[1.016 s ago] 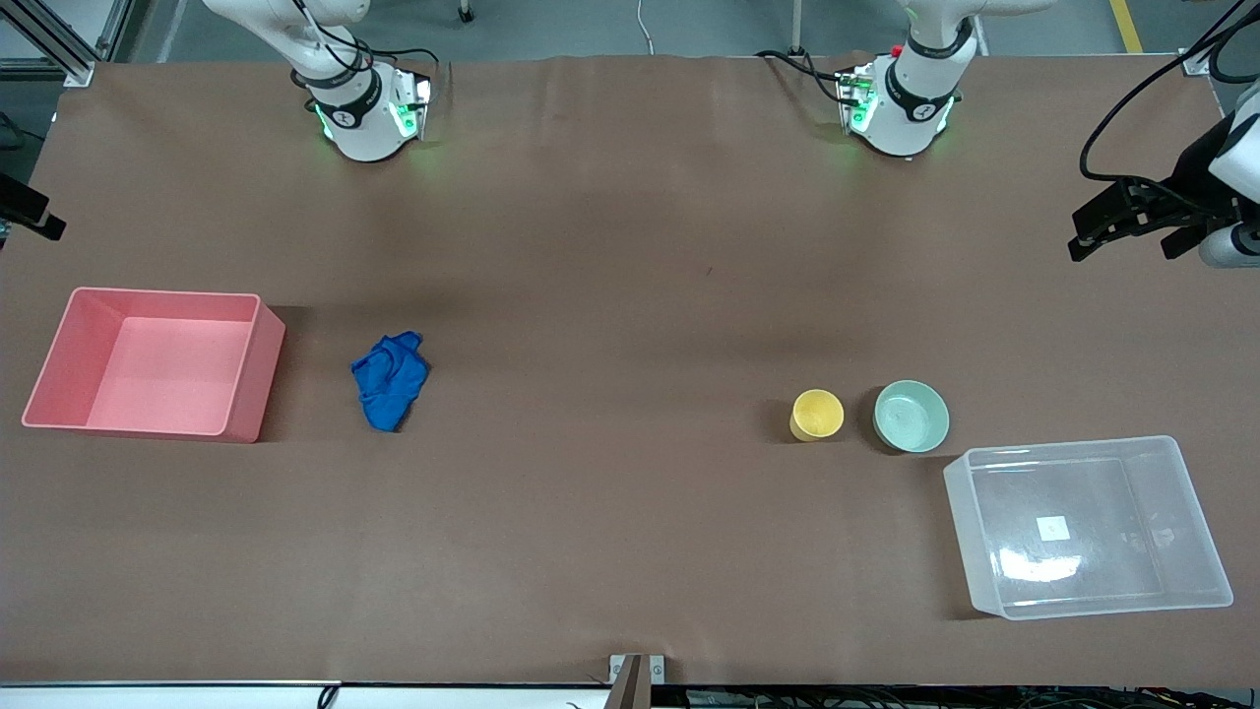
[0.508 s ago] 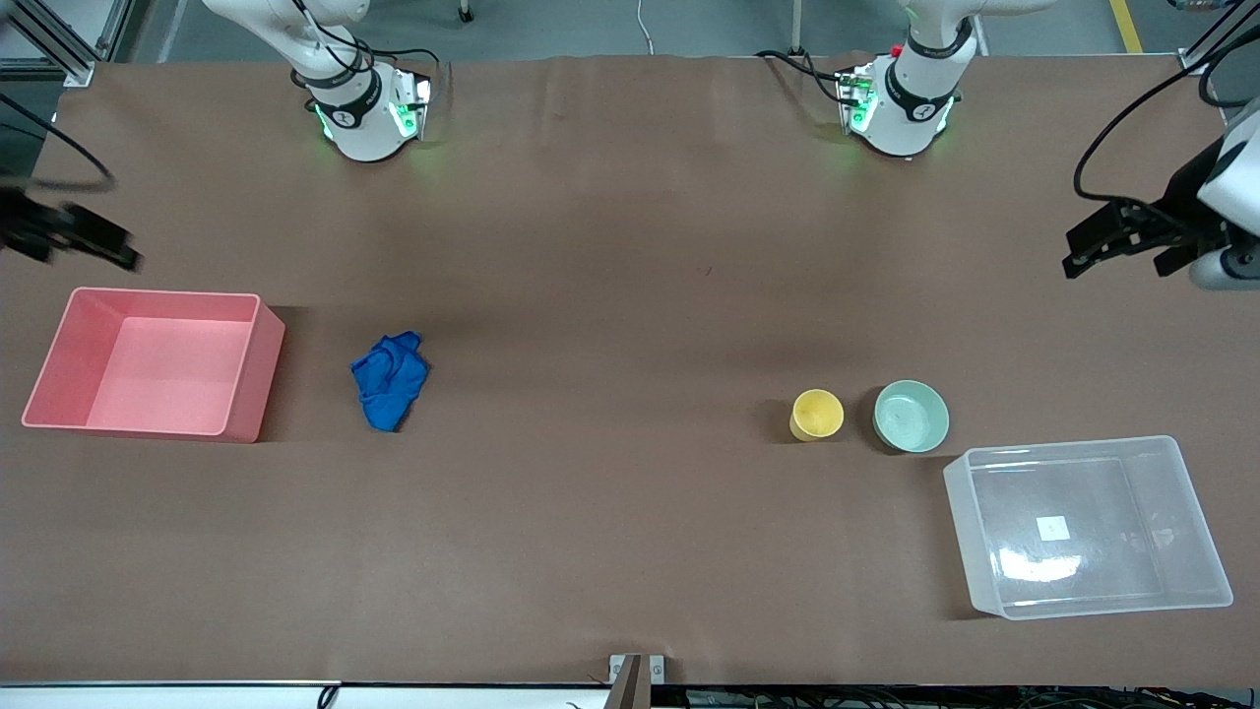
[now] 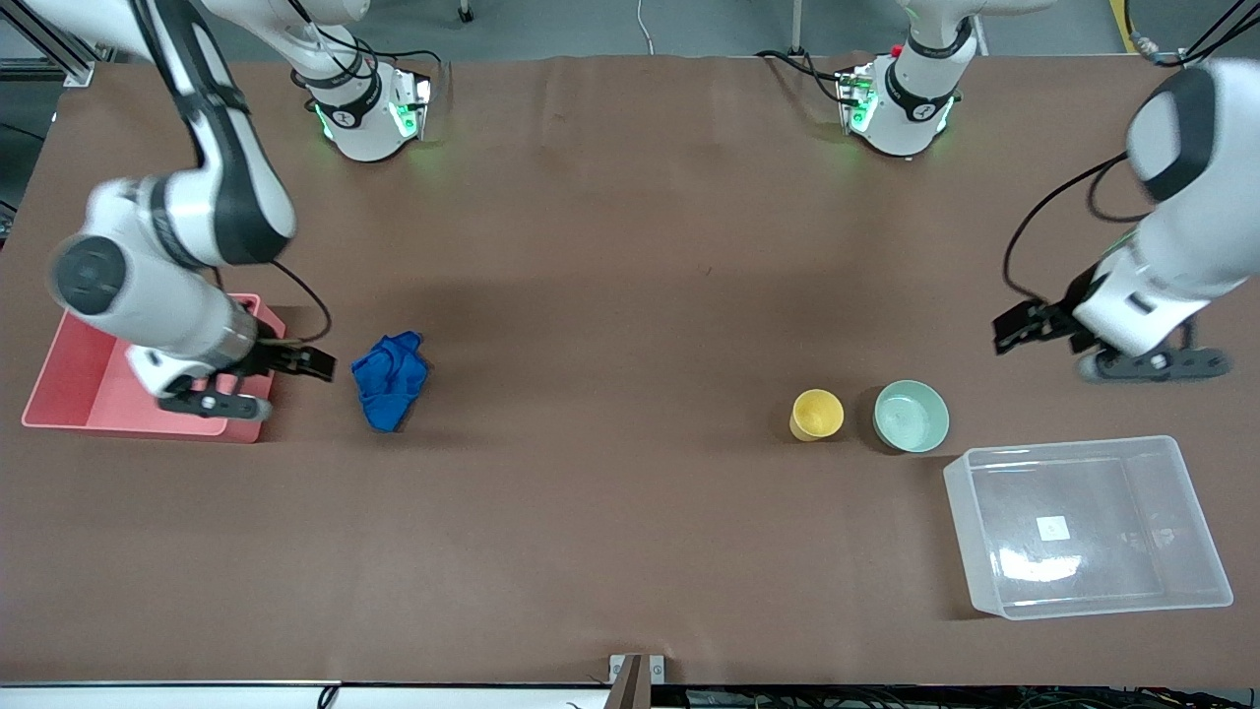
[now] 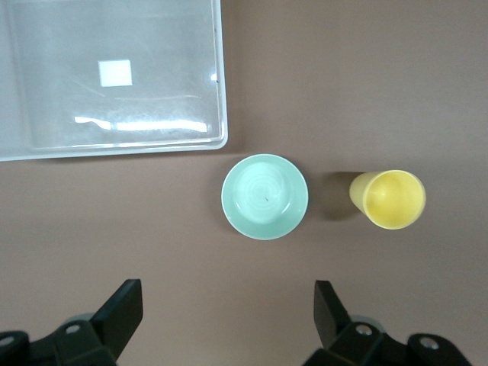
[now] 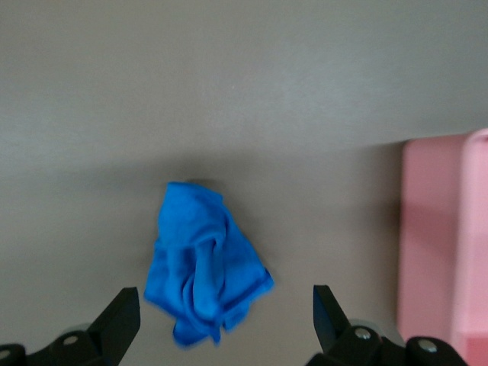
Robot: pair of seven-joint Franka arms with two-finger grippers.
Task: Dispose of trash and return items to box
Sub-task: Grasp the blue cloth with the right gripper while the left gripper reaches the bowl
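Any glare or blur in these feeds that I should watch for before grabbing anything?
Front view: bright glare streak on the clear box's base near its white sticker; the right arm over the pink bin is motion-smeared. Left wrist view: sharp, same glare in the box; mint-green bowl and yellow cup crisp. Right wrist view: blue cloth slightly soft.

Robot lab – two bench-mounted arms (image 3: 202, 177), aluminium framing (image 3: 59, 44).

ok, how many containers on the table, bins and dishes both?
4. Pink bin at the right arm's end, partly covered by that arm. Clear box at the left arm's end. Yellow cup and green bowl side by side near the box. None look hidden.
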